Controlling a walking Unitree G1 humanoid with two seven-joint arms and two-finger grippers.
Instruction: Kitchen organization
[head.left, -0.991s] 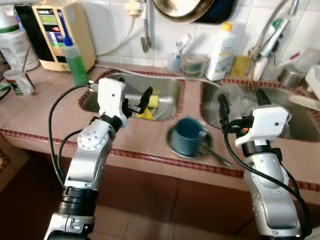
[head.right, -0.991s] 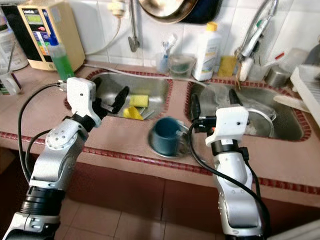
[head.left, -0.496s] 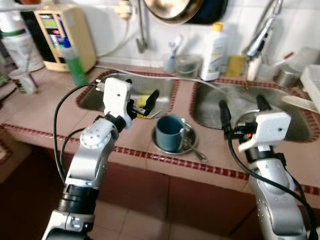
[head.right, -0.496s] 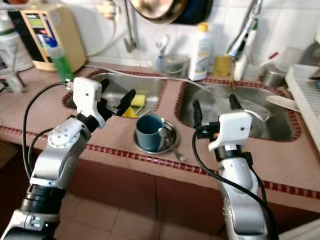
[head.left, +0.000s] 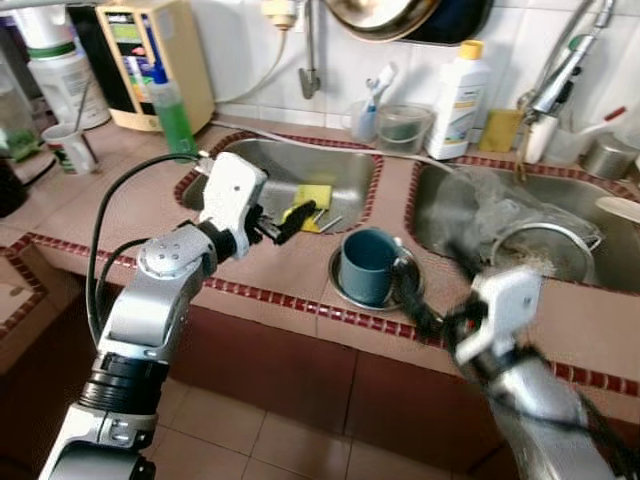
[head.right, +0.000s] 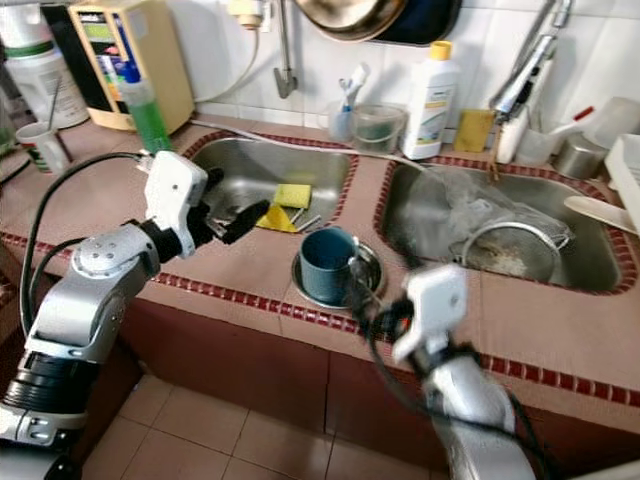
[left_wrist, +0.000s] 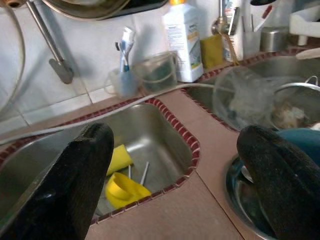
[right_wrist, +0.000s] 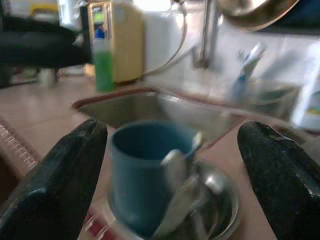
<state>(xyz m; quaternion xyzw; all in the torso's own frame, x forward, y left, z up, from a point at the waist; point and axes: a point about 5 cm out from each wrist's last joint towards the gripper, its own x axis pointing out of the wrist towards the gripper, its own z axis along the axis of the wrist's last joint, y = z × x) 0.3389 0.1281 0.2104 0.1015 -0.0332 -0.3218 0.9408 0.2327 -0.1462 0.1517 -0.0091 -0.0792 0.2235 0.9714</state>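
We see a blue cup (head.left: 367, 265) standing upright in a shallow steel bowl (head.right: 366, 275) on the tiled counter (head.left: 290, 270), on the strip between the two sinks and close to the front edge. A metal spoon (right_wrist: 172, 200) leans in the bowl against the cup's side.

Our right gripper (right_wrist: 170, 165) is low at the counter's front edge, facing the cup; in the right wrist view the cup sits between its two black fingers (right_wrist: 55, 175), nearer one of them, with clear space on both sides. The fingers are spread wide and touch nothing. From the head views this arm is blurred.

Our left gripper (head.right: 240, 222) hangs over the near rim of the left sink (head.left: 270, 175), beside the cup and apart from it. Its fingers are also spread wide and hold nothing; in the left wrist view the blue cup's rim peeks out behind one fingertip (left_wrist: 280, 175).

In the left sink lie a yellow sponge (head.right: 293, 195) and a yellow scrap (left_wrist: 125, 190). The right sink (head.right: 590, 250) holds a steel strainer (head.right: 505, 250) and a clear bag (head.left: 490, 205). Along the tiled wall stand a white bottle (head.left: 462, 85), a green bottle (head.left: 172, 110), a clear container (head.left: 404, 127) and a cream appliance (head.left: 150, 60).
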